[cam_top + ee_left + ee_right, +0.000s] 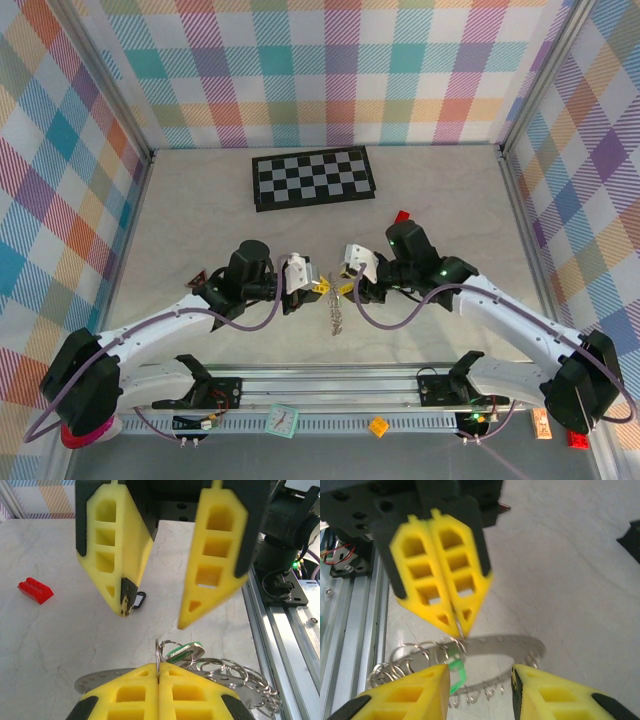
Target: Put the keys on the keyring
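Note:
The keyring (pixel 520 645), a flat grey ring fringed with wire loops (pixel 240 672), hangs tilted well above the table between the two arms (pixel 335 318). My left gripper (pixel 159 667) is shut on one of its wire loops, and its closed tips (pixel 457 627) point mostly sideways, toward the right gripper. The green-headed key (pixel 187 652) hangs on a loop right beside that grip (pixel 456 672). My right gripper (pixel 480 669) faces it, open, with nothing between its fingers (pixel 117 555). A small black piece (pixel 138 599) sits at one fingertip; I cannot tell if it is the black key.
A small red block (pixel 35 590) lies on the table behind the right arm (pixel 402 215). The black-and-white chequered board (pixel 313 177) lies at the back. The aluminium rail (pixel 330 385) runs along the near edge under both arms.

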Robot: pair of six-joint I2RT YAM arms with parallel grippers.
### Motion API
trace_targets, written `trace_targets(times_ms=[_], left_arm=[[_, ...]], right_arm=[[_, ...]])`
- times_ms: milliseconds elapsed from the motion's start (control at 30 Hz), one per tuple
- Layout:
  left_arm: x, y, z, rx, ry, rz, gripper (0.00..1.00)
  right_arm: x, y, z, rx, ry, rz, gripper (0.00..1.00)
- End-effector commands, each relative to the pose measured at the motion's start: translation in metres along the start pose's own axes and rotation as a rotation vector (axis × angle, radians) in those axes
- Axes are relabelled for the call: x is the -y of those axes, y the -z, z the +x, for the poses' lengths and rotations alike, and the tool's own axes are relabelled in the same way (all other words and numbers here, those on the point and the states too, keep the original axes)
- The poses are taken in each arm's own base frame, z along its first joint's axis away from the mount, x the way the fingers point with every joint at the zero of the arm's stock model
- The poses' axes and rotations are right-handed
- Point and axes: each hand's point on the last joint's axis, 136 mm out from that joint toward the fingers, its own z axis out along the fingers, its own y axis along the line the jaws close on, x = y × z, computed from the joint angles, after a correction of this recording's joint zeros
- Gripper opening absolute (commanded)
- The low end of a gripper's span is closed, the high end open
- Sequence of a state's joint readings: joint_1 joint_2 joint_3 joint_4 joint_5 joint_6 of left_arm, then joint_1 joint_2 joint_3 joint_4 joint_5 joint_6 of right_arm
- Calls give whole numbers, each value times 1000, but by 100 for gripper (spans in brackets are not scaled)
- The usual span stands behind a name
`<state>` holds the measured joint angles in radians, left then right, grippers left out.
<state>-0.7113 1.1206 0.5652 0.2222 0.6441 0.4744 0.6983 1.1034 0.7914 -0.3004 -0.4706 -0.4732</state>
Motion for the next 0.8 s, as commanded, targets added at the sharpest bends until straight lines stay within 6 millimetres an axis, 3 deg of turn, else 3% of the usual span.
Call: trace_targets(times_ms=[0,300,533,767], left_arm=[[2,5,-23,121,-31,-3,0],[0,4,-23,150,-12,-22,0],[-1,4,-21,148,-4,-27,0],[-2,2,-24,162,3,-22,0]], right_arm=[[-6,-1,-9,102,-92,-34,37],[-16,-4,-6,137,-146,-88,38],[-19,6,3,137,-91,-37,39],[-19,3,-7,159,-74,-63,38]])
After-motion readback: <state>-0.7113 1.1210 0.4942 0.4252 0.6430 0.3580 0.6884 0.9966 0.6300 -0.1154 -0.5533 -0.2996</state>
